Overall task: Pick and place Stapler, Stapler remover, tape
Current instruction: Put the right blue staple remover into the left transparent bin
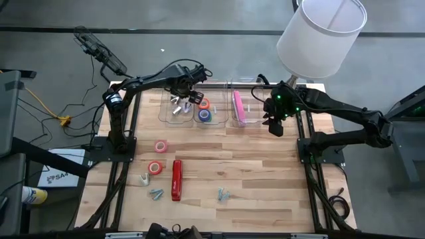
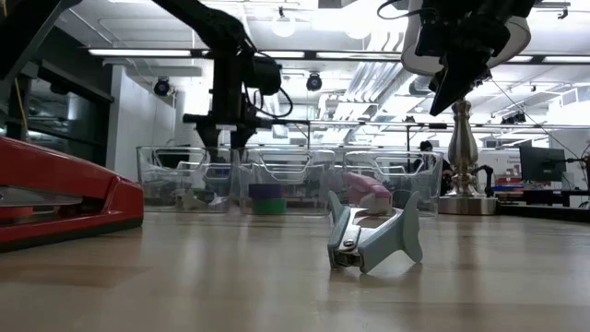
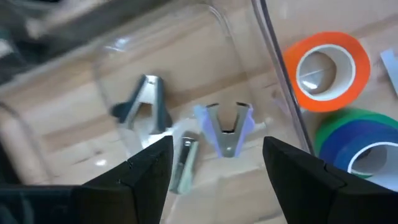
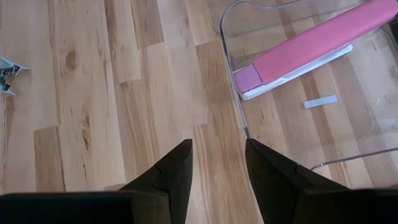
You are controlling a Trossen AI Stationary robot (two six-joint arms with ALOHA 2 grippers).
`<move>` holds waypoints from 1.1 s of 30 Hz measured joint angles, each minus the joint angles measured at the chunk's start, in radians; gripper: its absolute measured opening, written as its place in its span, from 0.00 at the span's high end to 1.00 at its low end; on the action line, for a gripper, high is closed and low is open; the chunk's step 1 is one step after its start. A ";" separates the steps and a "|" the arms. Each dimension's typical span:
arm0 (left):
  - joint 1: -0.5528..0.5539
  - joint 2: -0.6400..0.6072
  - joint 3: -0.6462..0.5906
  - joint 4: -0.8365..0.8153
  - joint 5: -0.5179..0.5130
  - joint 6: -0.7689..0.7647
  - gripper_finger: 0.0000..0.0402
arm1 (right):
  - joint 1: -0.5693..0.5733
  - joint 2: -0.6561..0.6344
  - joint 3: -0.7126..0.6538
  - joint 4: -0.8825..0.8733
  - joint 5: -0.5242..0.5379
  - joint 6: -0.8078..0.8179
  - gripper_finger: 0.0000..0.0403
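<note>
Seen from above, three clear bins (image 1: 201, 109) are lined up at the 12 o'clock edge of the worktop (image 1: 265, 172). The left pincer (image 1: 188, 95) is held over the leftmost bin, where silvery removers (image 1: 176, 106) are piled. Orange tape (image 1: 204, 103) and blue tape (image 1: 205, 115) are kept in the middle bin, and a pink stapler (image 1: 238, 107) in the bin toward 3 o'clock. The right pincer (image 1: 275, 123) is hung just past that bin, toward 3 o'clock. Two pink-red rolls (image 1: 158, 157) are left on the bare wood toward 9 o'clock, with a red stapler (image 1: 176, 179) beside them. Loose removers (image 1: 153, 188) are scattered toward 8 o'clock, one more (image 1: 223, 194) at about 6 o'clock.

In the low view, a remover (image 2: 373, 240) is seen lying close by, the red stapler (image 2: 55, 198) at 9 o'clock, the bins (image 2: 277, 180) behind. A lamp base (image 2: 464, 161) is stood at 3 o'clock.

In the left wrist view, the pincer (image 3: 217, 168) is spread and nothing is pinched; removers (image 3: 227, 127) are seen between its fingers inside the bin, with orange tape (image 3: 329, 71) and a blue-and-green roll (image 3: 360, 140) past the wall.

In the right wrist view, the pincer (image 4: 217, 158) is parted and empty above bare wood, with the pink stapler (image 4: 311, 46) in its bin at about 1 o'clock.
</note>
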 joint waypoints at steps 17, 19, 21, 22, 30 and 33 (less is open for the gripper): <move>-0.034 0.000 0.219 -0.235 -0.056 0.041 0.39 | 0.000 0.000 0.000 -0.001 0.000 0.000 0.65; -0.050 0.000 0.243 -0.257 -0.063 0.041 0.39 | 0.000 0.000 0.000 -0.001 0.000 0.000 0.65; -0.070 0.000 0.267 -0.284 -0.071 0.041 0.39 | 0.000 0.000 0.000 -0.001 0.000 0.000 0.65; -0.081 0.000 0.277 -0.291 -0.077 0.040 0.39 | 0.000 0.000 0.000 -0.001 0.000 0.000 0.65; -0.182 0.000 0.333 -0.347 -0.096 0.009 0.39 | 0.000 0.000 0.000 -0.001 0.000 0.000 0.65; -0.222 0.000 0.339 -0.348 -0.096 -0.011 0.39 | 0.000 0.000 0.000 -0.001 0.000 0.000 0.65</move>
